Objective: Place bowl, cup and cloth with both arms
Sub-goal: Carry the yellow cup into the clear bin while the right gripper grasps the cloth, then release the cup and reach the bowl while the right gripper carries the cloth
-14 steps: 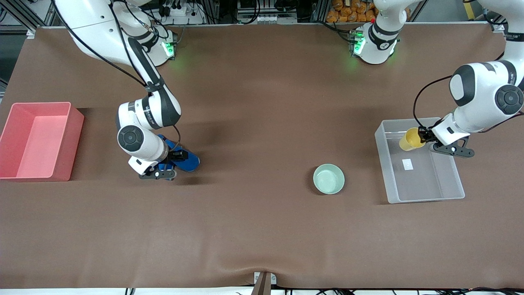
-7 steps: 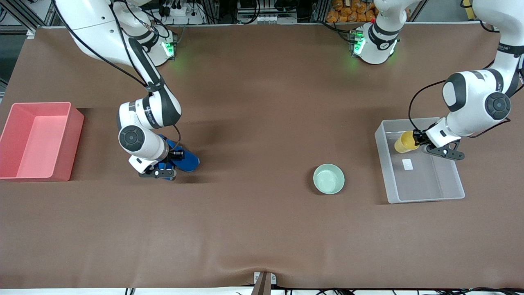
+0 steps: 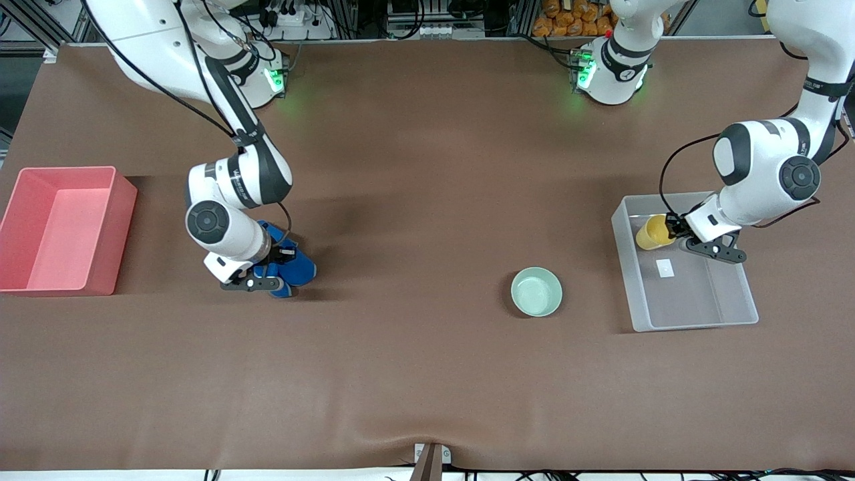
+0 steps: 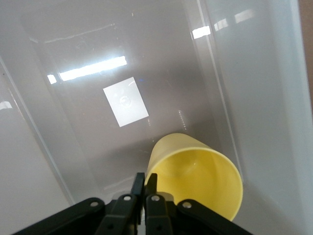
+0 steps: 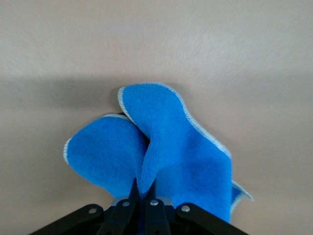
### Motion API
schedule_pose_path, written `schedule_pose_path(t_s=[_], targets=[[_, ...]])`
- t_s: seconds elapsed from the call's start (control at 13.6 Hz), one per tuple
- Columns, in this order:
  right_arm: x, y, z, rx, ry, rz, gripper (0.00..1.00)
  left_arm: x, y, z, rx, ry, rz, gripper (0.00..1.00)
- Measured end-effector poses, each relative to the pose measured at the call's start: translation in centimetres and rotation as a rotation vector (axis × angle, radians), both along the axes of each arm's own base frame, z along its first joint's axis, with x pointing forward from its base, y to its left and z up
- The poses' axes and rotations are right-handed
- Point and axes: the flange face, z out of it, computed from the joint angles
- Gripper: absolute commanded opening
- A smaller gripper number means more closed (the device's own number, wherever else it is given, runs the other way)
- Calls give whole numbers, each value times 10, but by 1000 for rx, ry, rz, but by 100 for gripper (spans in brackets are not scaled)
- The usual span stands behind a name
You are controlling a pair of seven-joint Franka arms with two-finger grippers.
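1. At the right arm's end of the worktop (image 3: 414, 374) a pink bin (image 3: 15, 230) stands open.
2. My right gripper (image 3: 279, 255) hangs over the worktop between that bin and the bowl, with its fingers (image 5: 131, 195) pinched together on a fold of the blue cloth (image 3: 297, 267). In the right wrist view the cloth (image 5: 166, 147) hangs bunched in two lobes, its pale edge trim showing, and I cannot tell whether it touches the worktop (image 5: 156, 44).
3. The mint green bowl (image 3: 536, 292) sits upright on the worktop, nearer to the front camera than the cloth and near the clear bin, apart from both.
4. The clear plastic bin (image 3: 695, 324) stands at the left arm's end, a white label (image 3: 664, 268) on its floor.
5. My left gripper (image 3: 674, 227) is over the clear bin, its fingers (image 4: 138, 188) clamped narrow on the rim of the yellow cup (image 3: 653, 232). The cup (image 4: 195, 171) is tilted, its mouth open to the left wrist view above the bin's floor (image 4: 88, 44).
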Motion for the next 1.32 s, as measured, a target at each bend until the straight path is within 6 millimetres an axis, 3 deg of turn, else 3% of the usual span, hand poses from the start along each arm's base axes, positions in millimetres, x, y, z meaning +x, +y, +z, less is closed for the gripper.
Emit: schedule_pose_path(t_s=[0.07, 0.29, 0.44, 0.66, 0.81, 1.03, 1.18, 1.32], targets=[[4, -5, 18, 2, -3, -11, 0, 0, -1, -1, 0, 1, -1, 100], [19, -34, 89, 10, -1, -44, 0, 0, -2, 0, -1, 0, -3, 100], [24, -58, 135, 21, -10, -32, 0, 3, 0, 11, 7, -11, -3, 100], [18, -85, 177, 30, -14, -28, 0, 11, 3, 66, 22, -29, 18, 100], [10, -101, 198, 30, -4, -50, 0, 23, -9, 110, -31, -86, 69, 100], [-3, -150, 229, 36, 7, -68, 0, 46, -68, 149, -74, -149, 166, 100], [-10, -191, 238, 42, 12, -72, 0, 59, -121, 156, -109, -146, 253, 99], [-15, -236, 241, 47, 14, -50, 0, 71, -165, 149, -146, -114, 341, 85]])
